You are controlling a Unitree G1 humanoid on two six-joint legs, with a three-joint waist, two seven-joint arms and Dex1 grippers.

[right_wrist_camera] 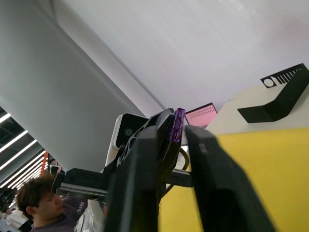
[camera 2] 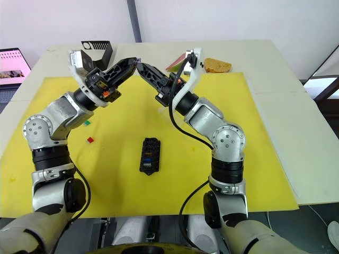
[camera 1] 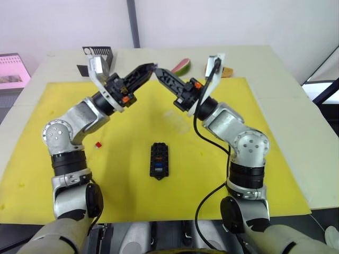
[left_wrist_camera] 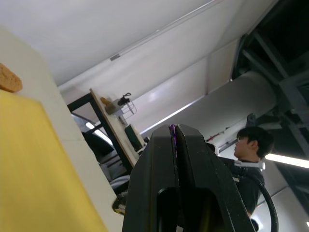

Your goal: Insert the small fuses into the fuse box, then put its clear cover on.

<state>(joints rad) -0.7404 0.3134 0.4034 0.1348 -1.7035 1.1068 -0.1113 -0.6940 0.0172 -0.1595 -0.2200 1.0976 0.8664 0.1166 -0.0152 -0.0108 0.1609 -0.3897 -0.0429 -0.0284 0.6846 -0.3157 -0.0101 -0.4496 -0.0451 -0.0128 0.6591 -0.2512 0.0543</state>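
Two grippers meet tip to tip in the upper centre of the left eye view, raised above a matte yellow mat (camera 1: 275, 159).

Left gripper (camera 1: 151, 69): black two-finger unit, jaws closed to a hairline. In its wrist view a thin purple plastic fuse (left_wrist_camera: 172, 129) shows as a sliver pinched at the very tips.

Right gripper (camera 1: 160, 72): black, tapered fingers, jaws parted by a narrow gap. In its wrist view the same purple fuse stands in that gap, beside the inner face of one finger; contact cannot be confirmed.

Left to right across the mat:
- Small red fuse (camera 1: 98, 144), square chip, lying loose at centre left. In the right eye view a tiny teal fuse (camera 2: 87, 123) lies just above it.
- Small black rectangular fuse box (camera 1: 159, 161), slotted plastic block, lower centre, with coloured chips already seated in its slots.
- Transparent rectangular cover (camera 1: 176, 119), faint glossy outline, above and right of the fuse box, apart from it.
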